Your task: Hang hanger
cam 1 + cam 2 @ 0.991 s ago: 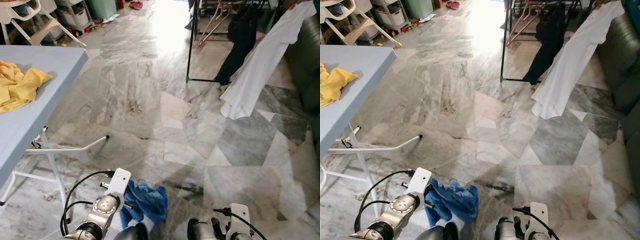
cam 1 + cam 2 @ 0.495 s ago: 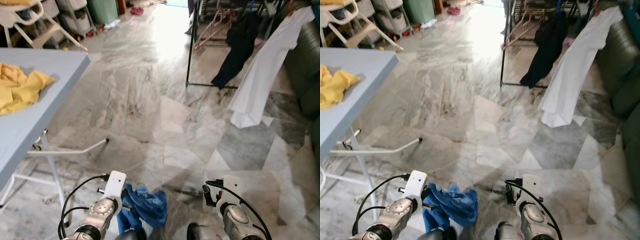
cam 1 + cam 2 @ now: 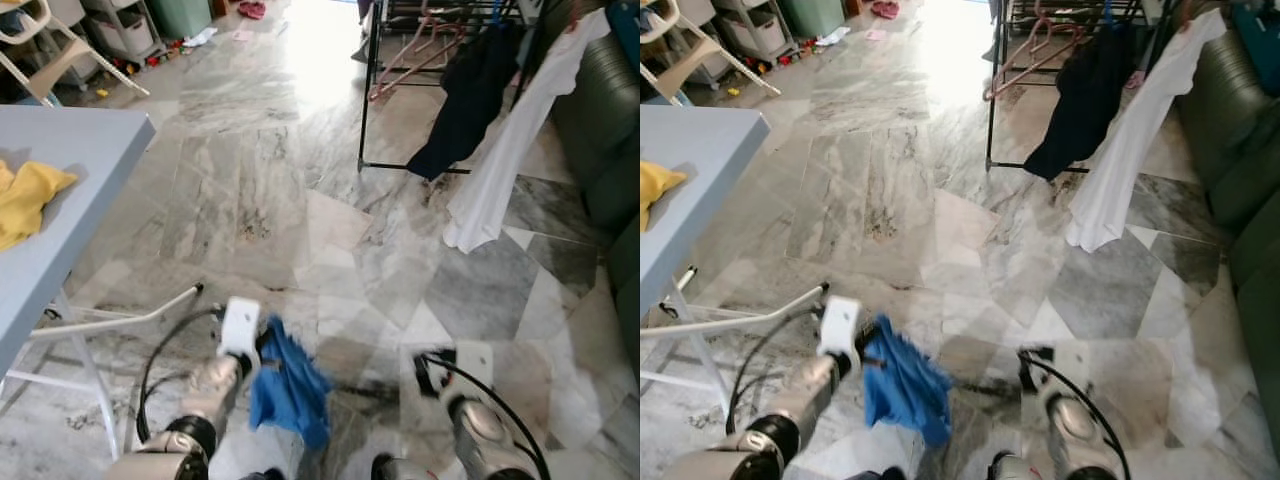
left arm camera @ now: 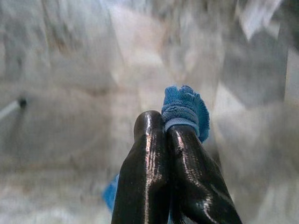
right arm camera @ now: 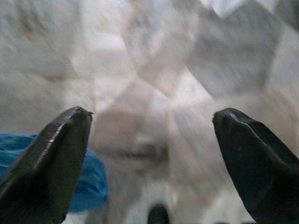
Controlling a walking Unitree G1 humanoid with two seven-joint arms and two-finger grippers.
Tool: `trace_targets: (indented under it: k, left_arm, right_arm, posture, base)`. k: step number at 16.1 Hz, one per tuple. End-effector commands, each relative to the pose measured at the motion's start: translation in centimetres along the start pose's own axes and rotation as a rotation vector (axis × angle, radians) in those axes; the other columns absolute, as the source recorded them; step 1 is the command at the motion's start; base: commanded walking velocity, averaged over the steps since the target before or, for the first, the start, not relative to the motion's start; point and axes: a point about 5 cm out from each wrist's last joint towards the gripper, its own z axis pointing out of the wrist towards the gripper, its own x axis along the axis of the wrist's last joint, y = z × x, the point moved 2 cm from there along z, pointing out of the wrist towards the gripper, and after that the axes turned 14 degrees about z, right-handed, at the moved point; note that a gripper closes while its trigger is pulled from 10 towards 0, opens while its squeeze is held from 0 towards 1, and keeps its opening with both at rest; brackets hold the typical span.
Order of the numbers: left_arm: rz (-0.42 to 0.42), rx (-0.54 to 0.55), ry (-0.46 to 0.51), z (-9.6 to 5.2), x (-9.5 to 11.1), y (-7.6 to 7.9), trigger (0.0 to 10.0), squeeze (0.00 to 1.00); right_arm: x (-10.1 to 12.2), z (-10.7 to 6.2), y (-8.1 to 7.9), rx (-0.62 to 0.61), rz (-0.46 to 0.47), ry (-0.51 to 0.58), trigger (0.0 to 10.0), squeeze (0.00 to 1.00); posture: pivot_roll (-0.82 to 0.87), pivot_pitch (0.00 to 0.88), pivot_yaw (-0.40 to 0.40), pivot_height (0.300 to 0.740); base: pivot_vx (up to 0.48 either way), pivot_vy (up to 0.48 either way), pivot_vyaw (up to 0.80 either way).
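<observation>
A blue garment (image 3: pixel 290 385) hangs low over the marble floor from my left gripper (image 4: pixel 166 128), whose fingers are shut on a bunched fold of it. To its right, my right gripper (image 5: pixel 152 116) stands open with nothing between its fingers, and the blue cloth shows beside one fingertip. The right arm (image 3: pixel 470 425) is raised at the bottom of the head views. Far ahead stands a black clothes rack (image 3: pixel 362 90) with pink hangers (image 3: pixel 405 60), a dark garment (image 3: pixel 465 100) and a white shirt (image 3: pixel 510 140) hanging on it.
A pale blue folding table (image 3: pixel 70 200) with a yellow cloth (image 3: pixel 25 200) on it stands at my left, its white legs (image 3: pixel 120 320) reaching onto the floor. A dark green sofa (image 3: pixel 605 130) lines the right side. Open marble floor (image 3: pixel 270 180) lies between me and the rack.
My left arm has lifted the blue garment up and forward. The right arm has risen into view beside it. The camera has shifted, bringing the rack a little closer.
</observation>
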Motion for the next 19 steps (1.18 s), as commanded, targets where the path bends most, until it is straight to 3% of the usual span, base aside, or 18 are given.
trace_targets:
  k: [1, 7, 10, 15, 19]
  left_arm:
    - [-0.016, 0.009, 0.083, 0.3, 1.7, -0.5, 10.0, 0.00]
    - [-0.044, -0.006, 0.287, 0.3, 5.1, -0.5, 10.0, 0.00]
    - [-0.050, -0.002, 0.336, 0.1, 5.9, -0.7, 10.0, 0.00]
    - [-0.074, 0.017, 0.386, 0.1, 7.5, -0.9, 10.0, 0.00]
    - [-0.102, 0.014, 0.445, 0.5, 9.8, -0.7, 10.0, 0.00]
  right_arm:
    - [0.6, -0.3, 0.1, 0.025, -0.007, 0.054, 10.0, 0.00]
    - [4.8, -1.8, -1.3, 0.073, 0.032, 0.263, 10.0, 0.00]
    - [5.5, -2.9, -1.7, 0.086, 0.022, 0.284, 10.0, 0.00]
    - [6.8, -4.5, -3.0, 0.096, -0.018, 0.312, 10.0, 0.00]
    - [8.4, -4.7, -4.2, 0.142, -0.055, 0.354, 10.0, 0.00]
  posture:
    - [-0.24, 0.141, 0.068, 0.740]
    - [-0.25, 0.145, 0.071, 0.740]
    - [-0.25, 0.146, 0.075, 0.740]
    - [-0.27, 0.141, 0.074, 0.740]
    - [-0.28, 0.141, 0.075, 0.740]
  base:
    - [0.398, 0.000, 0.00]
    - [0.391, 0.000, 0.00]
    - [0.391, 0.000, 0.00]
    - [0.310, 0.365, 0.00]
    - [0.311, 0.366, 0.00]
